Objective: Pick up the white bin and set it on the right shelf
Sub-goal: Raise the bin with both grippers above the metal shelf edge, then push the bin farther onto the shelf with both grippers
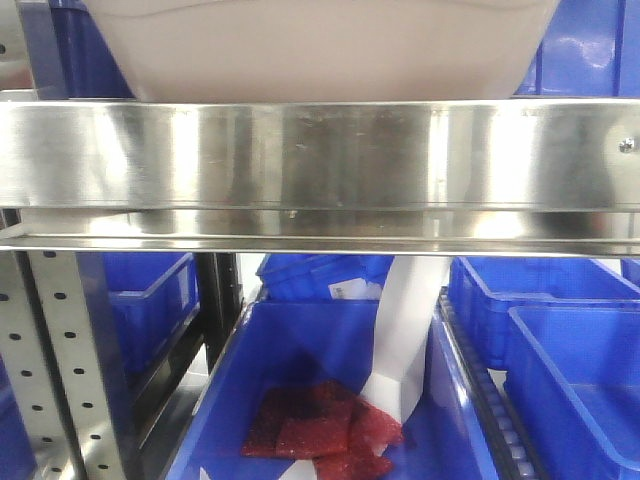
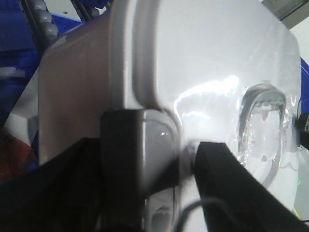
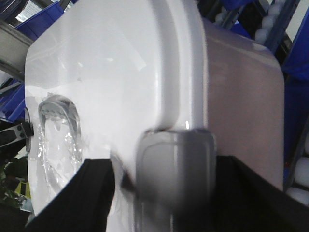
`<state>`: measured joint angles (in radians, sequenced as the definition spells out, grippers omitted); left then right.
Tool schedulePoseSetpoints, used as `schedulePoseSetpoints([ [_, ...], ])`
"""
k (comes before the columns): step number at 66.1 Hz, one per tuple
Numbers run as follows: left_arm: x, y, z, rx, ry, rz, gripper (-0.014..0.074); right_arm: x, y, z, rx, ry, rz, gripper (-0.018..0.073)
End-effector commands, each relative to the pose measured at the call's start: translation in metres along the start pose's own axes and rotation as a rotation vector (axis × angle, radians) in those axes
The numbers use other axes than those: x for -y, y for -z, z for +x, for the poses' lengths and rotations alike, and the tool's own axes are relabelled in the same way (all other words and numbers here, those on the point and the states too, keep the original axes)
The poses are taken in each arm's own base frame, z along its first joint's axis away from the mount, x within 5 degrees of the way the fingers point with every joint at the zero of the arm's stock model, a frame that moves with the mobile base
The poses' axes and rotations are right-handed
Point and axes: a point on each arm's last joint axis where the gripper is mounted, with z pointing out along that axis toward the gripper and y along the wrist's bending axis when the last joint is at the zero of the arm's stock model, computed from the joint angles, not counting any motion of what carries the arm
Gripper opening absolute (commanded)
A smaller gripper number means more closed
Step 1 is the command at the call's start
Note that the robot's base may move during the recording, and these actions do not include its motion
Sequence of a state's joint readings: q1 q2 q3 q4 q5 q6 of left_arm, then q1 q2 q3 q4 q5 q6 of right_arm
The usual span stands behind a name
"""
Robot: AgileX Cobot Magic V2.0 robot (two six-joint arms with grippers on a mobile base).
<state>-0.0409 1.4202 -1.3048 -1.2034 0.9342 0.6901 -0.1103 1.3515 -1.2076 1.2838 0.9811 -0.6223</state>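
Note:
The white bin shows as a pinkish-white tub at the top of the front view, its bottom just above the wide shiny steel front rail of the right shelf. In the left wrist view the bin fills the frame, glossy lid on the right, side wall on the left. My left gripper is shut on its grey lid latch. In the right wrist view the bin fills the frame too. My right gripper is shut on the other grey latch.
Under the rail, several blue plastic bins stand on the lower level: one in the middle holds red bags and a white strip, others to the right and left. A perforated grey upright stands at the left.

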Motion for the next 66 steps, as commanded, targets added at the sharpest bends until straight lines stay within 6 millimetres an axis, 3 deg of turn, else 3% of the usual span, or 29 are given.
schedulePoseSetpoints([
  [1,0.031,0.007,-0.012,0.079,0.018,0.133,0.0306,-0.039,0.009,-0.008,0.053,-0.040,-0.205,0.0489],
  [14,0.027,0.007,-0.017,0.133,0.030,0.087,0.0459,-0.034,0.008,-0.014,0.117,-0.120,-0.155,0.0489],
  [24,0.024,0.007,-0.020,0.170,0.049,0.057,0.0463,-0.027,0.008,-0.016,0.146,-0.132,-0.094,0.0505],
  [37,0.020,0.008,-0.022,0.197,0.063,0.018,0.0463,-0.025,0.007,-0.015,0.134,-0.109,-0.064,0.0647],
  [66,0.009,0.013,-0.025,0.217,0.028,-0.067,0.0463,-0.011,0.009,-0.022,0.227,-0.068,0.088,0.0643],
])
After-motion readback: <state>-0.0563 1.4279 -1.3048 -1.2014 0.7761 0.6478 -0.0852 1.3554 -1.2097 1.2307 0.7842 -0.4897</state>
